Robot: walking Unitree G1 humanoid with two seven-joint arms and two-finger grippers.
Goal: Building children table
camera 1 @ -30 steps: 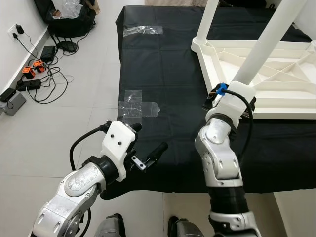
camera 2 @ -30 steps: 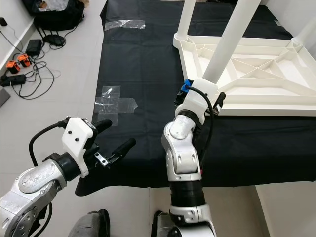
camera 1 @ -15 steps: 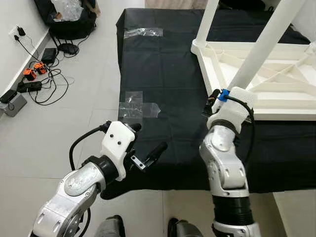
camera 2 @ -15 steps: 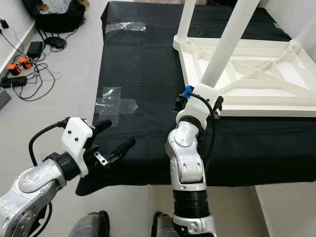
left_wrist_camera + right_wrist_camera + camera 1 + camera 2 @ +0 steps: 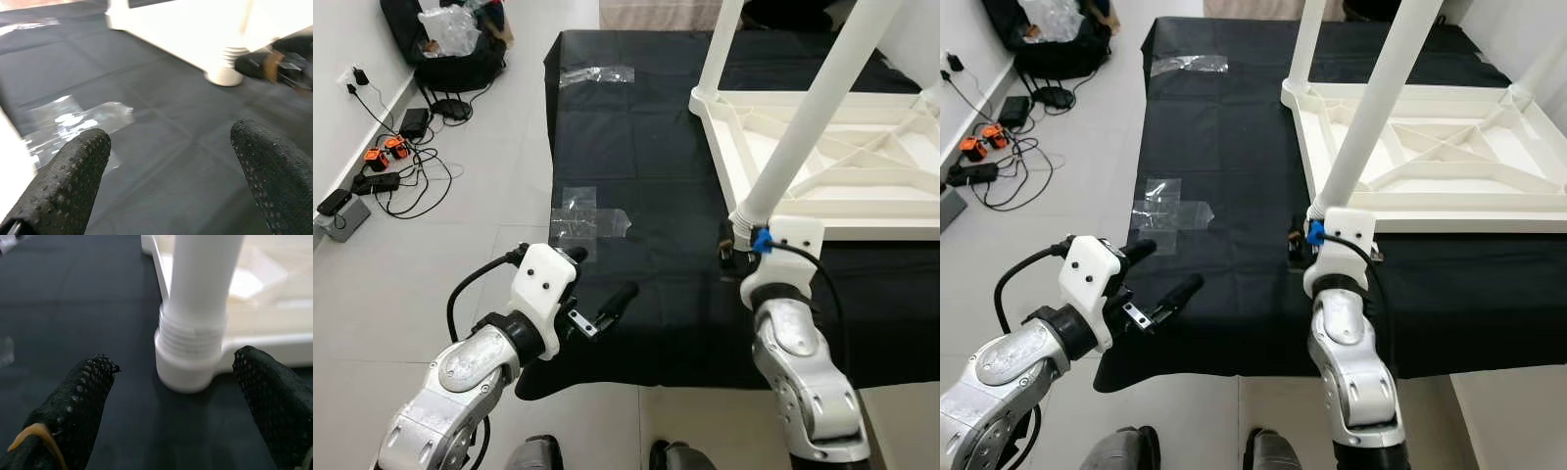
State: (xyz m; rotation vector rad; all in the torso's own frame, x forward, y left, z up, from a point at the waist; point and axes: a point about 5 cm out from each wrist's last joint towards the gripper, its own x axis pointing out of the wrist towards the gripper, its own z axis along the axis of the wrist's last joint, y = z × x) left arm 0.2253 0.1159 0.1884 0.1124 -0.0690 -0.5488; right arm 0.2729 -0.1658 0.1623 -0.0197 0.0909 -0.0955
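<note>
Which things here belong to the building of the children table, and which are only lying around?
Part of the job:
- white table top, upside down on the black cloth
- white table leg at its near corner
- right gripper, open on both sides of that leg's base
- left gripper, open

Only lying around:
- clear tape patches
- cables and chargers on the floor
- black bag

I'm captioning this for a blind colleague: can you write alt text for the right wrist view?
The right gripper has its jaws open on either side of a white table leg, not touching it. The leg's threaded collar sits in its socket at the corner of the upturned white tabletop, on a black cloth.
</note>
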